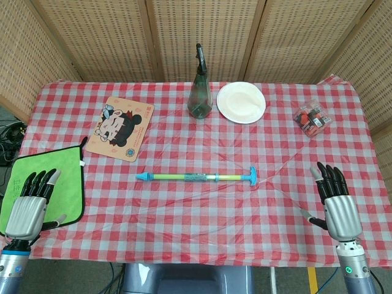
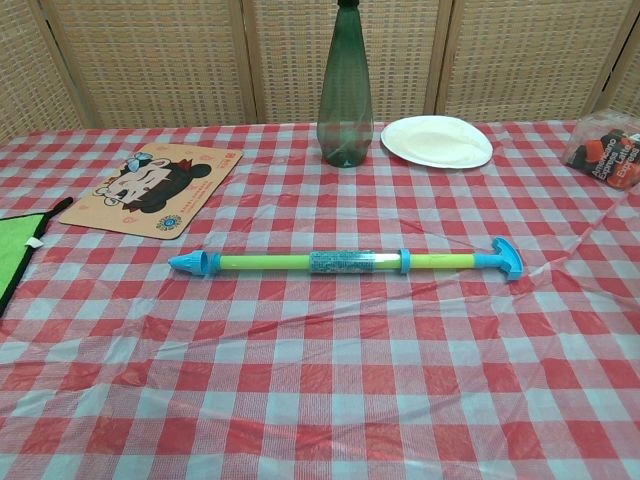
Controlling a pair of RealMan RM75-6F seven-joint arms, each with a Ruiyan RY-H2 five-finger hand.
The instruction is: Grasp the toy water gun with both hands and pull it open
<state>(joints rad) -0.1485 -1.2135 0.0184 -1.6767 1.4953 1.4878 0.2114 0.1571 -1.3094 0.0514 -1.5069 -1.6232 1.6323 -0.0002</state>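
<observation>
Worktop (image 1: pixel 202 226) under red-checked cloth, carrying: toy water gun (image 1: pixel 196 177) mid-cloth, green bottle (image 1: pixel 199 92) and white plate (image 1: pixel 241 102) at the back, cartoon mat (image 1: pixel 119 128) and green cloth (image 1: pixel 46 184) left, small packet (image 1: pixel 312 119) right.

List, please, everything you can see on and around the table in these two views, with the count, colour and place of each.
toy water gun: one, blue ends with a yellow-green barrel, lying crosswise at the table's middle, untouched.
bottle: one, dark green, upright at the far middle.
plate: one, white, just right of the bottle.
cartoon mat: one, orange with a cartoon face, far left.
cloth: one, bright green, left edge.
clear box: one, with red and black items inside, far right.
tablecloth: one, red and white check, covering the table.
wicker screen: tan panels, behind the table.
left robot hand: one, silver and black, near left, holds nothing.
right robot hand: one, silver and black, near right, holds nothing.
</observation>
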